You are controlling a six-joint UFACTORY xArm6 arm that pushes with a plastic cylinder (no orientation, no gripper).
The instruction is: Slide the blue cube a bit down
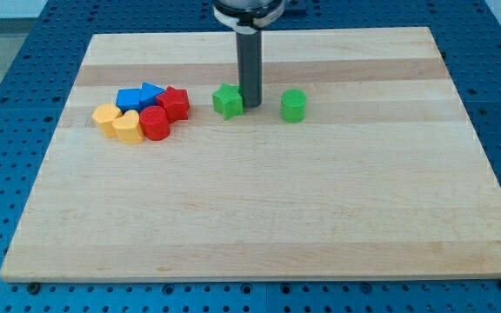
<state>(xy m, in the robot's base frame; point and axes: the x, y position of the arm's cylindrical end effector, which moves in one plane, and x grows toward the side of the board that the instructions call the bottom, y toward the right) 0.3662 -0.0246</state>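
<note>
The blue cube sits flat in a tight cluster near the desk's upper left. Touching its right side is a blue triangular block, then a red block. Just below the cube lie two yellow blocks and a red cylinder. My tip, a plain rod tool with nothing to grasp, stands well right of the cube, against a green star-shaped block. A green cylinder lies farther right.

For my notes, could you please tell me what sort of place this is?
Probably a robotics lab bench: a wooden board on a blue perforated table, small coloured blocks, and my tip beside the green star.
</note>
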